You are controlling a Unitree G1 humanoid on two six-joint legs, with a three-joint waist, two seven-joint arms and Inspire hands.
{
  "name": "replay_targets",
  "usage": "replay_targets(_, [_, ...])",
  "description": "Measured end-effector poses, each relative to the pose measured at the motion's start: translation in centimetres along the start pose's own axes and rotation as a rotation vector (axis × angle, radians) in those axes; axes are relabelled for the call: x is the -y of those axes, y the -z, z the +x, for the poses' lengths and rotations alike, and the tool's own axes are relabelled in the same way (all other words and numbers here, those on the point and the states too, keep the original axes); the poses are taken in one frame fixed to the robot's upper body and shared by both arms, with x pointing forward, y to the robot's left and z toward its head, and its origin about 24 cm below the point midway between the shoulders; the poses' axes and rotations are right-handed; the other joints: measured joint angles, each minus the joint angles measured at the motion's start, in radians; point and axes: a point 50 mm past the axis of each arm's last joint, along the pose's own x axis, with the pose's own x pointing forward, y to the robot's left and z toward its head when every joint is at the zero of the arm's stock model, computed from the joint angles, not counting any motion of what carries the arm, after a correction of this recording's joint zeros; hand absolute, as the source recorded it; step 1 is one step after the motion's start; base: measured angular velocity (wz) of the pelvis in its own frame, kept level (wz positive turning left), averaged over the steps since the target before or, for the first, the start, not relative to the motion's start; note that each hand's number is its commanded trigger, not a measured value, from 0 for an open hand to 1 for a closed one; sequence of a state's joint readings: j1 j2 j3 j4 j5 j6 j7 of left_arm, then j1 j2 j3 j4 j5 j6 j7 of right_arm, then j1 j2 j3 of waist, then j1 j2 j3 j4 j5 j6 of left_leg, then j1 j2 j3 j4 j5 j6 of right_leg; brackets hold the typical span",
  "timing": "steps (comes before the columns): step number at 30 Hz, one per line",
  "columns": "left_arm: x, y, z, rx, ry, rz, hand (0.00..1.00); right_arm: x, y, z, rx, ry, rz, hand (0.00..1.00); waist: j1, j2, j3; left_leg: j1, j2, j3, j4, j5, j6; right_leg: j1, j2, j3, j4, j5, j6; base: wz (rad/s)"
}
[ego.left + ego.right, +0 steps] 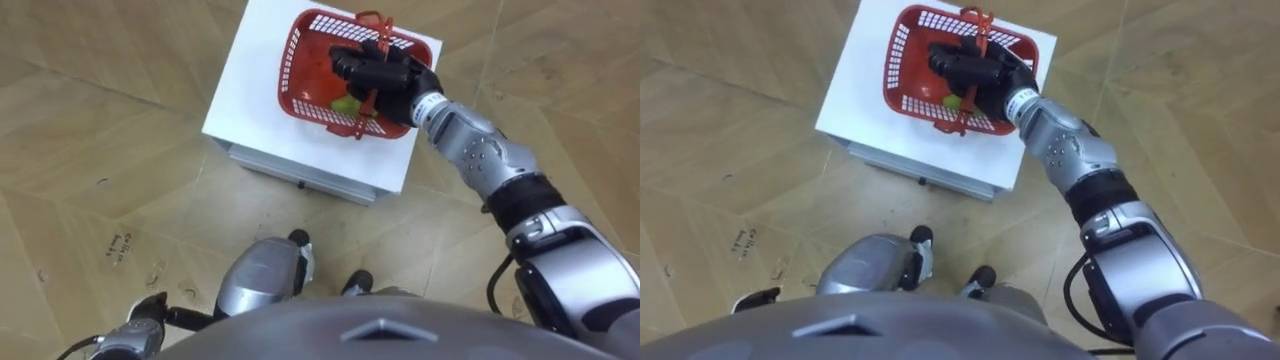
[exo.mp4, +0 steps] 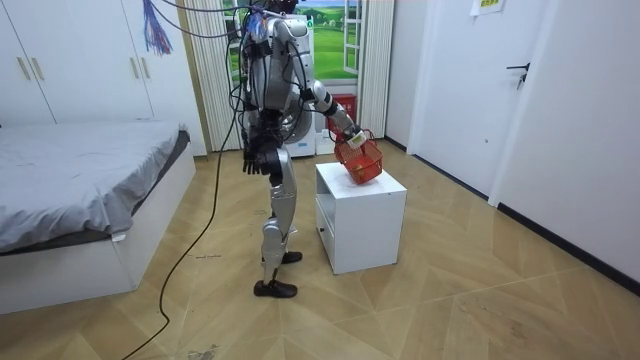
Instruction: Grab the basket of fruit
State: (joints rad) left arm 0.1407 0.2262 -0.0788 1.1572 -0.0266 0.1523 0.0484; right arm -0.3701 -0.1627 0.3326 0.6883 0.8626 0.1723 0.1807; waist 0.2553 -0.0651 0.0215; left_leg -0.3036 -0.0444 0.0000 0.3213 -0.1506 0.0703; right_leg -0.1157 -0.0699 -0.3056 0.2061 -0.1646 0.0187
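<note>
The red plastic fruit basket [image 1: 305, 62] hangs over the white cabinet [image 1: 255, 110], with a green fruit [image 1: 345, 104] inside it. My right hand [image 1: 388, 78] reaches across the basket from the right and is shut on its red handle [image 1: 372, 28]. From the room view, the basket [image 2: 360, 160] is tilted and just above the cabinet top [image 2: 375, 185], held by the right hand [image 2: 350, 135]. My left hand [image 2: 256, 157] hangs at my side with relaxed fingers, away from the basket. I stand upright close to the cabinet's side.
The cabinet [image 2: 360, 225] stands on a wooden floor [image 2: 470, 290] with free room around it. A bed [image 2: 80, 190] lies at the room view's left. White doors [image 2: 470, 80] and a wall close off the room view's right.
</note>
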Motion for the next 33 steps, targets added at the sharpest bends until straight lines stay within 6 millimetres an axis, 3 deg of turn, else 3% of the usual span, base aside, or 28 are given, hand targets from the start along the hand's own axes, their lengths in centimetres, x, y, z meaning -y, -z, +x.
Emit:
replay_targets(1, [0.1,0.0,0.0,0.001,0.008,0.005,0.00,0.2,0.2,0.0,-0.006,0.007,0.003,0.65,0.000,0.000,0.0001,-0.001,0.000,0.000,0.001,0.000,0.000,0.000,0.000,0.000,0.001,0.000,0.000,0.00])
replay_targets(2, [0.2,0.0,0.0,0.000,0.018,0.015,0.00,0.4,0.3,-0.1,-0.010,0.012,0.005,0.02,-0.001,0.001,0.0007,-0.004,0.000,-0.001,0.008,0.000,0.000,-0.002,0.000,-0.001,0.001,0.000,0.000,0.00])
replay_targets(5, [0.3,0.0,0.0,0.001,0.028,0.025,0.00,0.6,0.3,-0.2,-0.008,0.017,0.012,0.00,-0.002,0.007,0.0033,-0.020,0.001,-0.005,0.022,-0.001,0.002,-0.012,0.001,-0.006,0.006,0.000,0.000,0.03])
replay_targets(11, [0.5,0.2,0.0,-0.005,0.034,0.042,0.00,1.3,0.7,-0.4,-0.011,0.037,0.087,0.00,0.000,0.024,0.0012,-0.034,0.000,-0.005,0.023,-0.001,0.004,-0.031,-0.001,-0.003,0.023,-0.001,0.002,0.01])
replay_targets(33, [1.0,0.2,-0.1,-0.002,0.047,0.059,0.00,1.3,0.4,-0.4,0.022,0.023,0.103,0.00,-0.002,0.023,0.0006,-0.035,0.000,-0.005,0.021,-0.001,0.004,-0.037,-0.002,-0.003,0.032,-0.003,0.004,0.00])
